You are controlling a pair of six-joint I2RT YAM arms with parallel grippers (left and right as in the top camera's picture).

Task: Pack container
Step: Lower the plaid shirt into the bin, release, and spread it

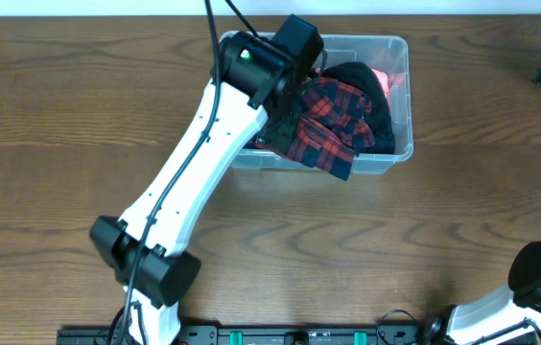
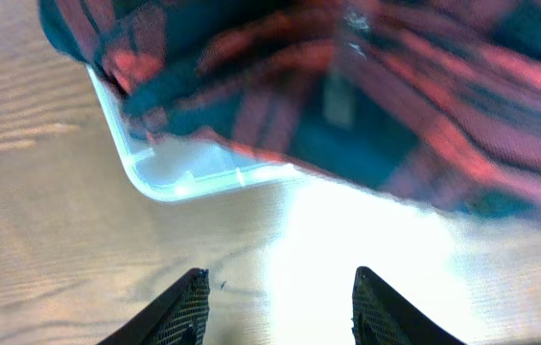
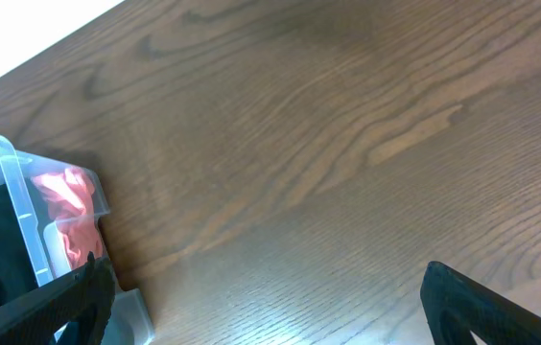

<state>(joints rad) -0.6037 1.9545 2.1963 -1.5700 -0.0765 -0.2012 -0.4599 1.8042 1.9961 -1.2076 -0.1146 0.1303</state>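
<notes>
Toward twelve o'clock on the counter (image 1: 59, 144) sits the container (image 1: 395, 67), a red plaid shirt (image 1: 333, 115) spilling over its six o'clock rim. My left end effector (image 2: 280, 305) hovers there, spread and empty; my right end effector (image 3: 270, 311) gapes wide, also empty.

no readable text, labels or signs
</notes>
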